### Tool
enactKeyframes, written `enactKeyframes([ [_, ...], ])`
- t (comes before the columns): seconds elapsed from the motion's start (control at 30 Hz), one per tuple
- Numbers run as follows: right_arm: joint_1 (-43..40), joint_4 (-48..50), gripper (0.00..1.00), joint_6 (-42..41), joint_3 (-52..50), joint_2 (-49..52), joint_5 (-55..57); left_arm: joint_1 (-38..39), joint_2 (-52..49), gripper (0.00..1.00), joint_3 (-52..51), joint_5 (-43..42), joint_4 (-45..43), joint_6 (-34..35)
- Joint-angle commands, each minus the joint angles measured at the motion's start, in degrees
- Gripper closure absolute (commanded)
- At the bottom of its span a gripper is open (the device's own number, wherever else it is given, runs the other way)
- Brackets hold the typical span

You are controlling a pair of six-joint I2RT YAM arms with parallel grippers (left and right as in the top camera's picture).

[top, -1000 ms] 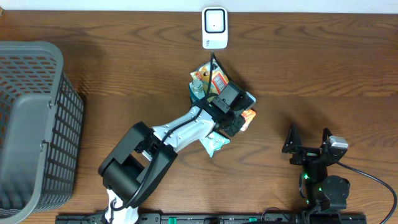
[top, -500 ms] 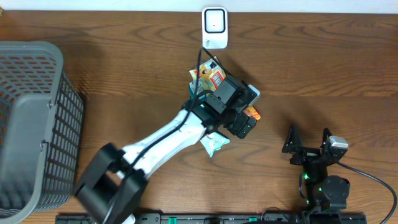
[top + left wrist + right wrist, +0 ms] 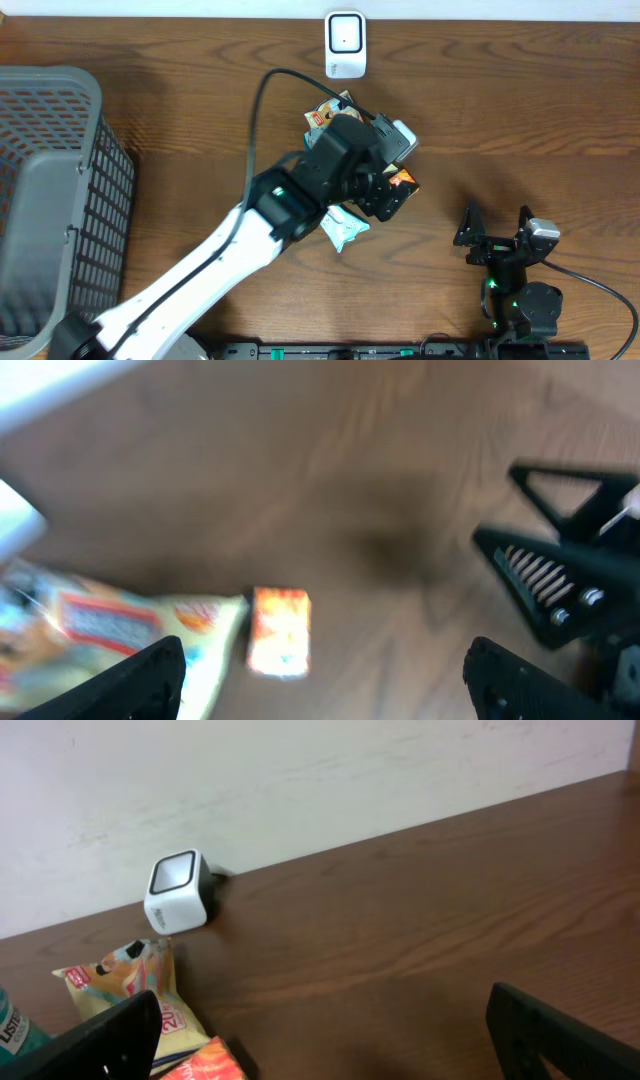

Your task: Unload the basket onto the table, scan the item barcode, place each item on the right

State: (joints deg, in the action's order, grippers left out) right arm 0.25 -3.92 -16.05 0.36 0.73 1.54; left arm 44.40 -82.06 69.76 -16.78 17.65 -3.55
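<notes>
The left gripper (image 3: 325, 685) hangs over the brown wooden table (image 3: 520, 100) with its two black fingers (image 3: 150, 680) spread wide apart, and it has hold of nothing. Its own camera is blurry, but right under the gap lies a small orange box (image 3: 280, 630), flat on the wood. Just beside the box, on its left in that view, is a yellow snack packet with a red label (image 3: 110, 625). From above, the white and black left arm (image 3: 230, 250) reaches across from the near edge and covers much of the little pile of goods. The orange box pokes out on the right side of the arm's black end. A pale blue-green packet (image 3: 345, 230) pokes out underneath the arm. A thin black cable (image 3: 262, 95) loops up over the arm. The small white square scanner (image 3: 345, 45) stands at the far edge of the table, near the pile but not touching it. A big grey plastic basket with a grid wall (image 3: 50, 200) sits well apart at the left end. The right gripper (image 3: 496, 222) rests near the front right. Its fingers are spread wide too, and it is holding nothing.
</notes>
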Motion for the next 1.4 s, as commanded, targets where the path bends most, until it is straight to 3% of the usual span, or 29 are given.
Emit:
enactKeyframes([
  [0.0, 0.2, -0.2, 0.01, 0.5, 0.0, -0.2, 0.5, 0.0, 7.3, 0.10, 1.3, 11.9, -4.7, -6.5],
  [0.13, 0.2, -0.2, 0.01, 0.5, 0.0, -0.2, 0.5, 0.0, 12.7, 0.01, 1.4, 24.4, -15.2, -10.1],
  [0.27, 0.2, -0.2, 0.01, 0.5, 0.0, -0.2, 0.5, 0.0, 16.7, 0.01, 1.4, 31.2, -22.5, -22.6],
  [0.47, 0.2, -0.2, 0.01, 0.5, 0.0, -0.2, 0.5, -0.4, 18.4, 0.01, 1.4, 48.7, -22.6, -43.9],
  [0.57, 0.2, -0.2, 0.01, 0.5, 0.0, -0.2, 0.5, -2.9, 18.1, 0.01, 1.2, 55.3, -18.8, -46.0],
  [0.83, 0.2, -0.2, 0.01, 0.5, 0.0, -0.2, 0.5, -14.1, 22.9, 0.01, 0.0, 36.7, -4.6, -43.7],
  [1.37, 0.2, -0.2, 0.01, 0.5, 0.0, -0.2, 0.5, -35.0, 48.8, 0.01, -7.6, 9.5, -3.3, -19.1],
])
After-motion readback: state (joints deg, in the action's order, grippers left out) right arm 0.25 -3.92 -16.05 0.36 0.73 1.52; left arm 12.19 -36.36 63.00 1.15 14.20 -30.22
